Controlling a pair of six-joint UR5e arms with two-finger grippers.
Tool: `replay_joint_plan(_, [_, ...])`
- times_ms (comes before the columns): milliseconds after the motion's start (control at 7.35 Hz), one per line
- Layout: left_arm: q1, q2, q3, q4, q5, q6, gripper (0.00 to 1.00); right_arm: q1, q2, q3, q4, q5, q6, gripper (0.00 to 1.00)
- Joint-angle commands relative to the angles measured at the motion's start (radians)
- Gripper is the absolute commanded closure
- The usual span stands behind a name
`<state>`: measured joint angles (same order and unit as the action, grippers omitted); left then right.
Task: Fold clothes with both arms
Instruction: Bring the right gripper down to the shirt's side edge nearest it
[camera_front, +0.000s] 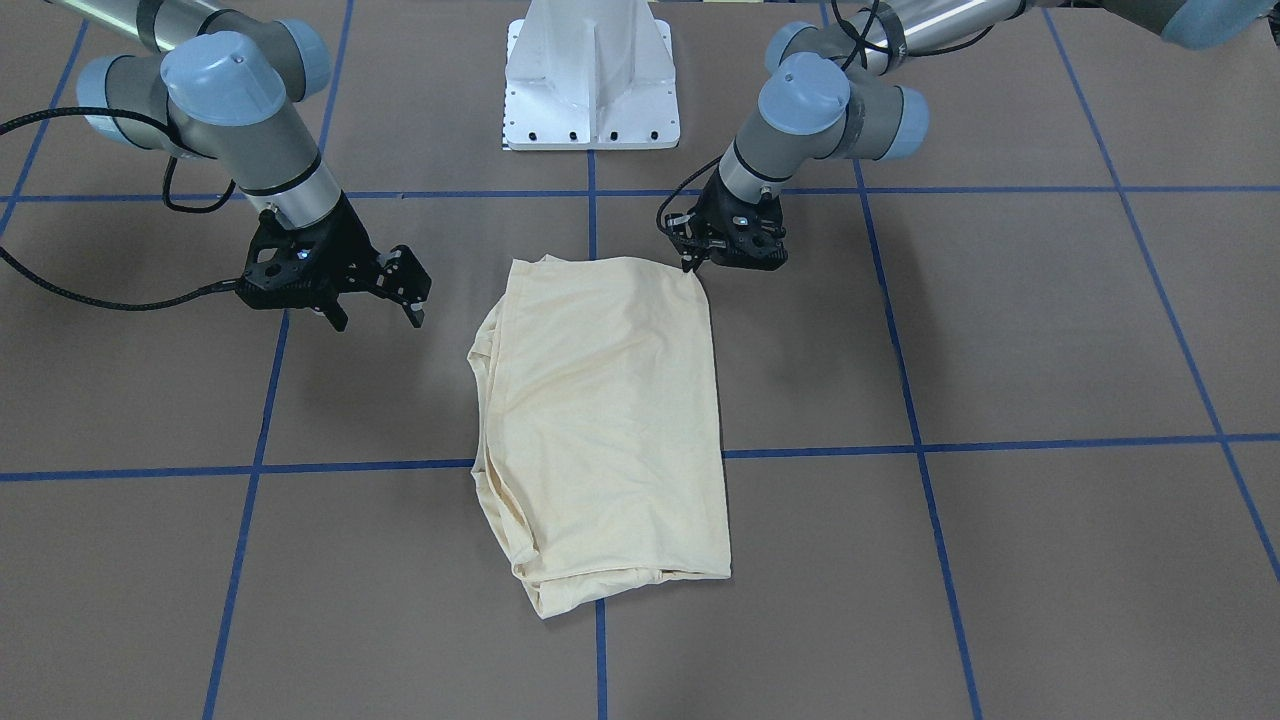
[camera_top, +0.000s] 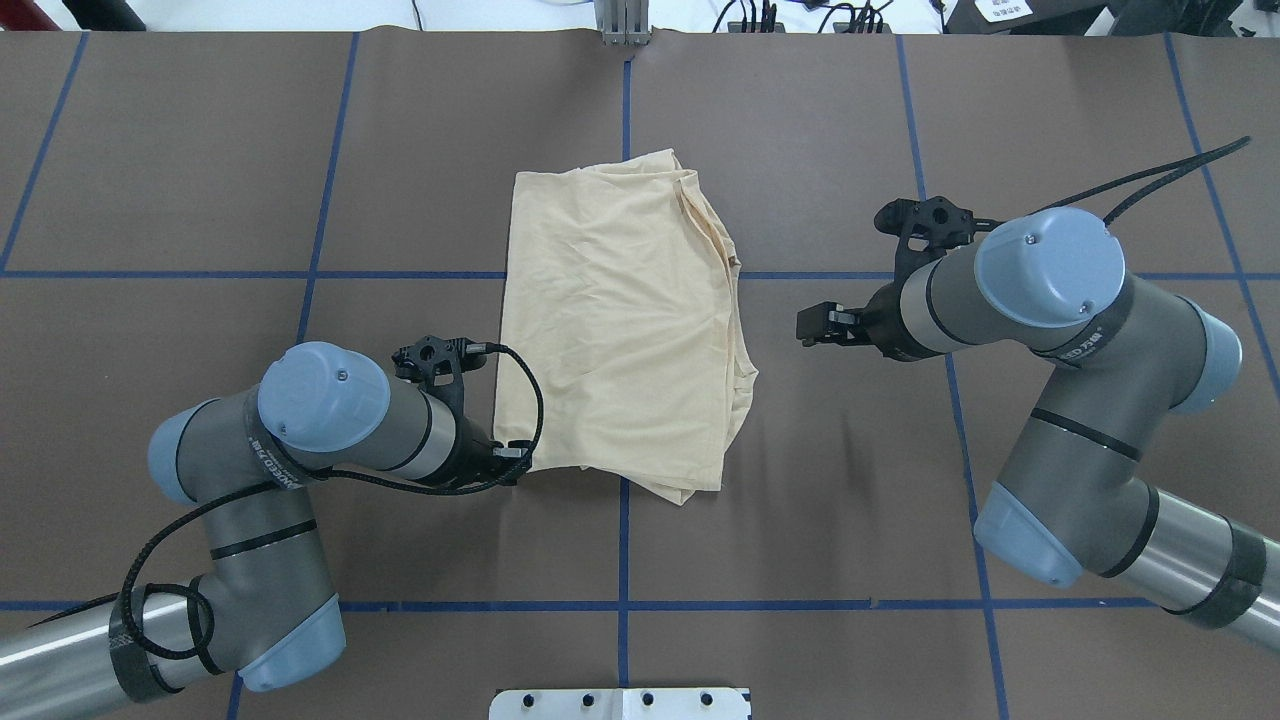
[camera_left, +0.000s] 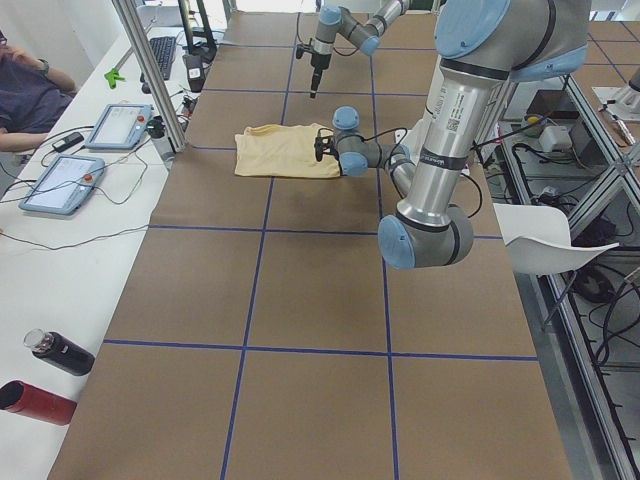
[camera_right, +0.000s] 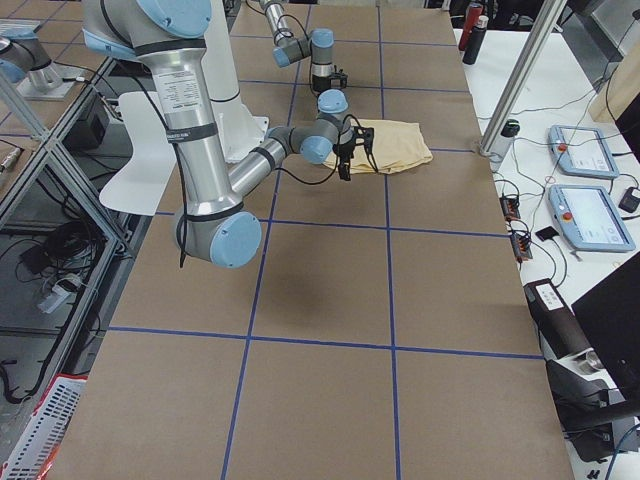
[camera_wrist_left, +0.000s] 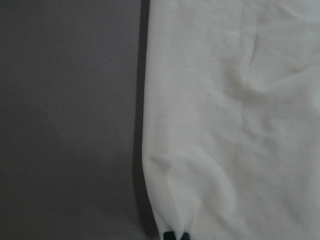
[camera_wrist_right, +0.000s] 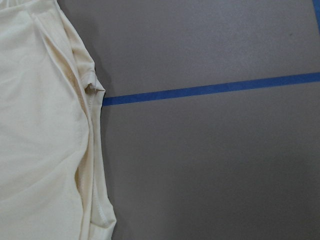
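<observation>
Two arms stand at the table (camera_top: 200, 150), one on either side of the garment; findings follow the overhead view from left to right.

Left: the left arm (camera_top: 330, 410) reaches in low. The left gripper (camera_top: 508, 458) sits at the near left corner of the T-shirt (camera_top: 620, 320). Its jaws are drawn together on that corner. In the left wrist view the cloth gathers to a point between the two dark fingertips (camera_wrist_left: 170, 235).

Centre: the T-shirt lies flat on the table, folded into a rough rectangle. It covers the crossing of the blue tape lines (camera_top: 400, 274). The surface showing is plain cream with light creases. Stacked layer edges and a hem show along its right side. The white pedestal base (camera_top: 620, 703) is at the near edge, well apart from the cloth.

Right: the right gripper (camera_top: 815, 325) hangs beside the T-shirt's right edge, apart from it. Its jaws are spread, as the front-facing view shows, and nothing is between them. The right arm (camera_top: 1050, 300) extends behind it towards the lower right.
</observation>
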<state>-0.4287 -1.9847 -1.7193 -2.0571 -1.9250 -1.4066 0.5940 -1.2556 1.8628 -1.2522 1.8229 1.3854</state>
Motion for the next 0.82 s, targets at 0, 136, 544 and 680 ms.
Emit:
replay_joint_plan(0, [-0.001,0.003,-0.006,0.0,0.0,-0.002,1.0,-0.101,0.089,-0.016,-0.098,-0.108,0.158,0.04])
replay_joint_plan(136, [-0.001,0.003,-0.006,0.0,0.0,-0.002,1.0,-0.14,0.147,-0.024,-0.175,-0.134,0.208,0.04])
replay_joint_plan(544, [-0.001,0.0,-0.008,0.0,0.0,-0.002,1.0,-0.207,0.254,-0.158,-0.171,-0.27,0.284,0.08])
replay_joint_plan(680, [-0.001,-0.002,-0.008,0.0,0.0,-0.002,1.0,-0.207,0.249,-0.162,-0.17,-0.283,0.262,0.19])
